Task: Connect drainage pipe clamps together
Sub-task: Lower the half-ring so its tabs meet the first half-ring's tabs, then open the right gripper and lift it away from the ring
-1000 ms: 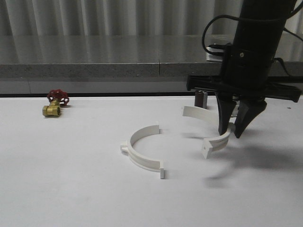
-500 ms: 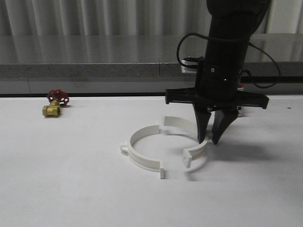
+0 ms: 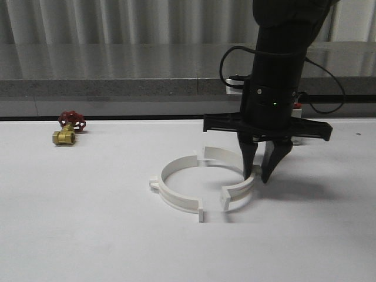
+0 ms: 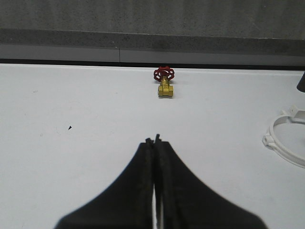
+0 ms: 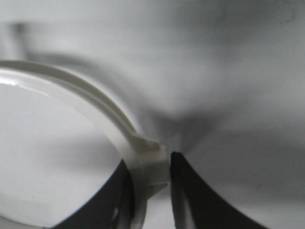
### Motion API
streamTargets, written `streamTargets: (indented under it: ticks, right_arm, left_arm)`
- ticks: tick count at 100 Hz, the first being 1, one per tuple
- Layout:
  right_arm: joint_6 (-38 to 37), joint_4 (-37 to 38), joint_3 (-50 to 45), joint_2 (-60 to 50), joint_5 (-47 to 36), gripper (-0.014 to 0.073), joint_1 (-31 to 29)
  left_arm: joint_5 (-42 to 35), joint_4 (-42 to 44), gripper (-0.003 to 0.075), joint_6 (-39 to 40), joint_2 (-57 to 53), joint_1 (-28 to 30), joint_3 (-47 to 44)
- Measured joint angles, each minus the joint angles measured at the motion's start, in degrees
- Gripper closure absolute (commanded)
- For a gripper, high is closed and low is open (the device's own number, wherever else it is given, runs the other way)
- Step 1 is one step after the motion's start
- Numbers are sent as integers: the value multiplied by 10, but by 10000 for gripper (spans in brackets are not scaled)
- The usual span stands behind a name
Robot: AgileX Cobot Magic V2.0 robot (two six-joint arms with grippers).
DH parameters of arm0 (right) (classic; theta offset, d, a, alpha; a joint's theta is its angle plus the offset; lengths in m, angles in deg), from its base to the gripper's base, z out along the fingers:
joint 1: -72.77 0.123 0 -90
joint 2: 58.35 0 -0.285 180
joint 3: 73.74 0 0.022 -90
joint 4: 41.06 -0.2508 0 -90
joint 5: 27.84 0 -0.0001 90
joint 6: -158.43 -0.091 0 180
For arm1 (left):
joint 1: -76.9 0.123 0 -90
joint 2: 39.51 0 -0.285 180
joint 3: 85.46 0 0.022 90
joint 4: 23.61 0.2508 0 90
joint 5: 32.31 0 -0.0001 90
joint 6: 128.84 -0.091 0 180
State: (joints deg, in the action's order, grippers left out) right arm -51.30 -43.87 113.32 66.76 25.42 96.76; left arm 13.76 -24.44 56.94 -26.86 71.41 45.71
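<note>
Two white drainage pipe clamps lie close on the white table. The left clamp half (image 3: 176, 200) lies flat, with its lug to the left. My right gripper (image 3: 257, 174) points straight down and is shut on the right clamp half (image 3: 227, 155), whose open side faces the left half. The rear ends nearly meet, while a small gap separates the front ends. In the right wrist view the right gripper (image 5: 151, 163) holds the right clamp half (image 5: 95, 106) at its lug. My left gripper (image 4: 155, 140) hovers shut with nothing in it, and the left clamp half (image 4: 286, 145) sits far to one side.
A brass valve with a red handwheel (image 3: 68, 130) lies at the far left of the table, also visible as the valve (image 4: 165, 87) ahead of the left gripper. A grey ledge (image 3: 117, 88) runs along the table's back edge.
My right gripper carried the right clamp half leftward and lowered it until it sits close to the left half, nearly closing the ring. The left half and valve have not moved.
</note>
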Motion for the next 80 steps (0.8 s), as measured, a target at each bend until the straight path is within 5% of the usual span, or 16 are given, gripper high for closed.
streamTargets:
  ticks: [69, 80]
  right_arm:
    - [-96, 10, 1, 17, -6, 514, 21]
    - [-101, 10, 1, 17, -11, 424, 21]
  left_arm:
    - [0, 0, 740, 0, 0, 0, 0]
    - [0, 0, 740, 0, 0, 0, 0]
